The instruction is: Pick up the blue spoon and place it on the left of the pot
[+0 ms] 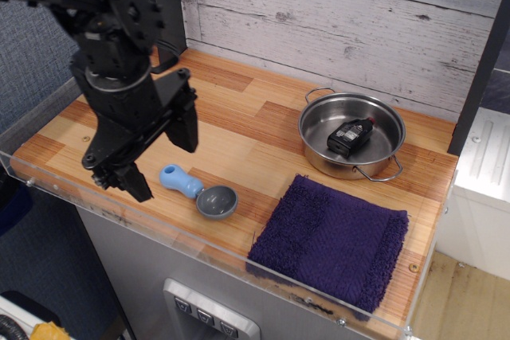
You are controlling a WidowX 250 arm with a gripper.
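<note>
The blue spoon [198, 190] lies flat near the table's [239, 129] front edge, its long axis running left to right: handle pointing left and slightly back, grey bowl to the right, facing up. The pot [351, 134] sits well apart at the back right, holding a small black object [349, 135]. The spoon is stubby, with a chunky light-blue handle. My gripper [163, 157] hangs wide apart, empty, just left of the handle. A purple towel [331, 240] lies before the pot.
</note>
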